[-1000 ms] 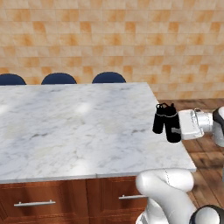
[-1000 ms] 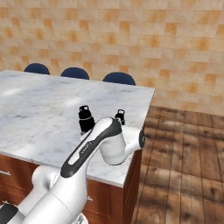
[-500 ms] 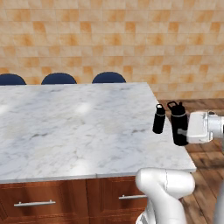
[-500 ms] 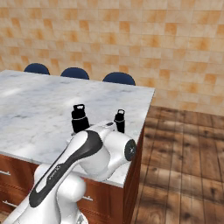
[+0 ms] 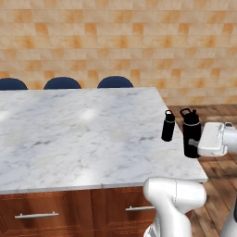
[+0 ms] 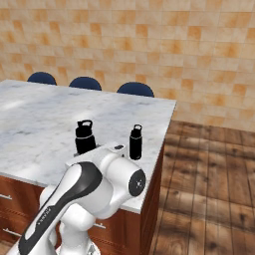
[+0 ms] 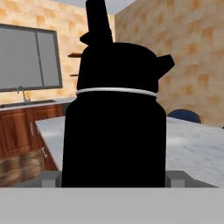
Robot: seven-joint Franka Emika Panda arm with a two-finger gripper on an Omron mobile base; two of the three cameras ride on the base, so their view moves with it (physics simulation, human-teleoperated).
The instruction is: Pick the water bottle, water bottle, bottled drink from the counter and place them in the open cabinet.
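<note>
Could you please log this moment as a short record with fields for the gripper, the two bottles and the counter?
gripper: shut on the held water bottle
held water bottle: upright, beside the counter's right edge
other water bottle: upright on the counter near its right edge, apart from the held one
counter: white-grey marble over wooden drawers
</note>
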